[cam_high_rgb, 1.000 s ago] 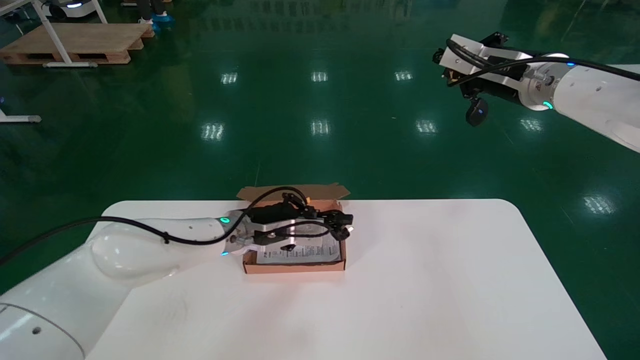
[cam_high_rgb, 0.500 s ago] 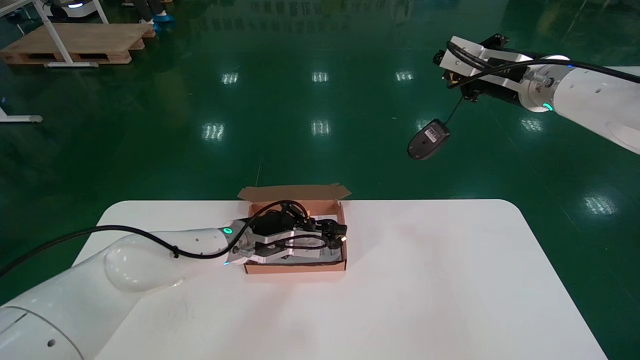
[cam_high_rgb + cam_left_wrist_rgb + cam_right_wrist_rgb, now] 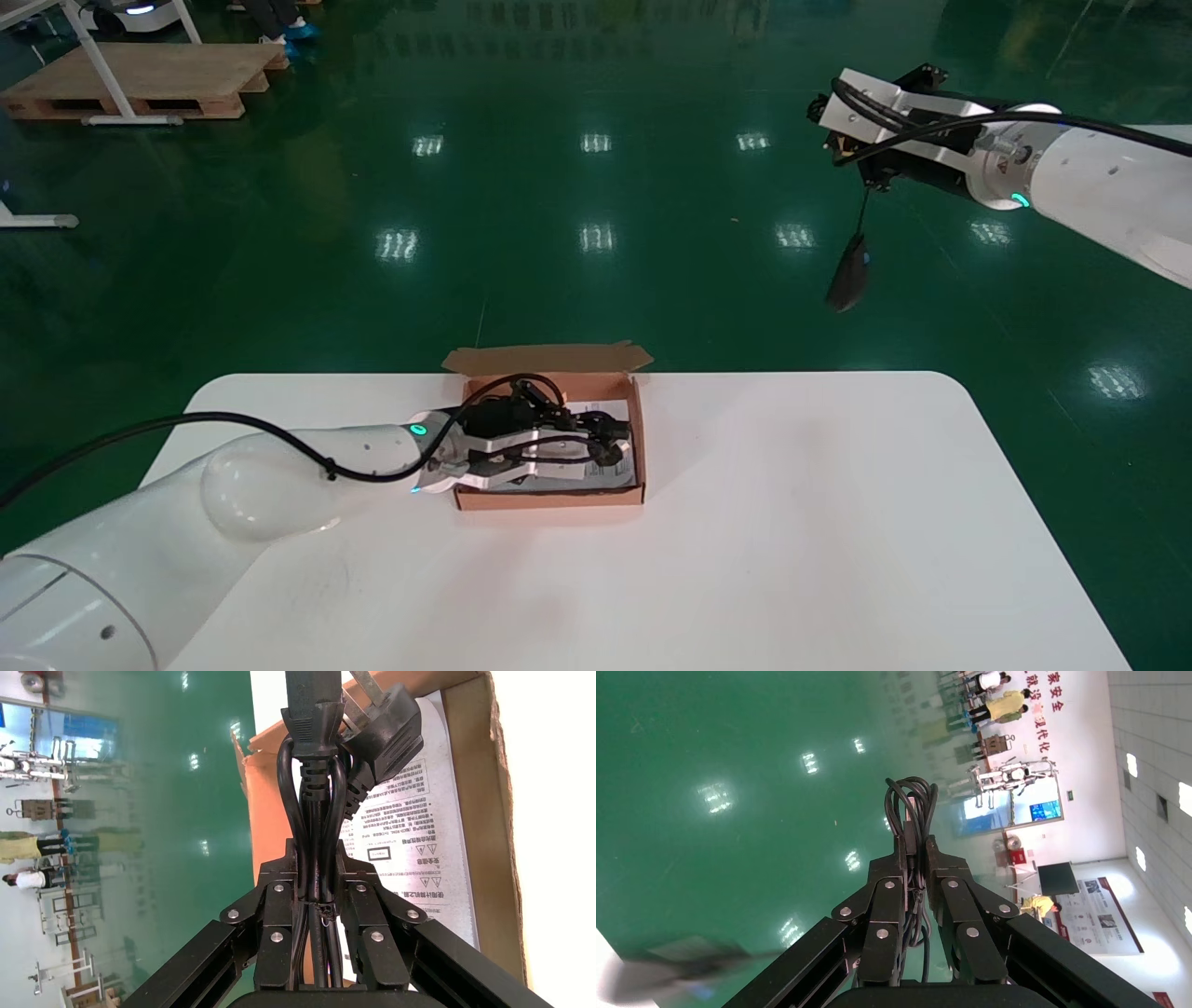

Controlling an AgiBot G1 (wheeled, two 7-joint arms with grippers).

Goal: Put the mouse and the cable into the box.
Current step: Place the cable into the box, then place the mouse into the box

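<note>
- The left pincer (image 3: 603, 440) is reaching in from the left side of the table (image 3: 792, 522) and sitting just above the box (image 3: 549, 498). It is clenching a bundled black cable (image 3: 535, 438).
- In the left wrist view, the left pincer (image 3: 318, 878) is squeezing several strands of the cable (image 3: 316, 790) together. The plug heads are jutting out past its tips, over a printed leaflet (image 3: 422, 846) that is lying on the bottom of the box (image 3: 474, 755).
- The box is standing at the far edge of the table, about midway across, with its flap (image 3: 549, 357) folding open on the far side.
- The right pincer (image 3: 864, 175) is hanging high at the far right, well beyond the table and over the green floor (image 3: 559, 186). It is grasping the mouse's cord (image 3: 859, 210).
- The mouse (image 3: 847, 275) is dangling below it on a single strand, off the table and well apart from the box.
- In the right wrist view, the right pincer (image 3: 916, 857) is pressing shut on the looped cord (image 3: 911, 797). The mouse (image 3: 659, 973) is showing only as a blur.
</note>
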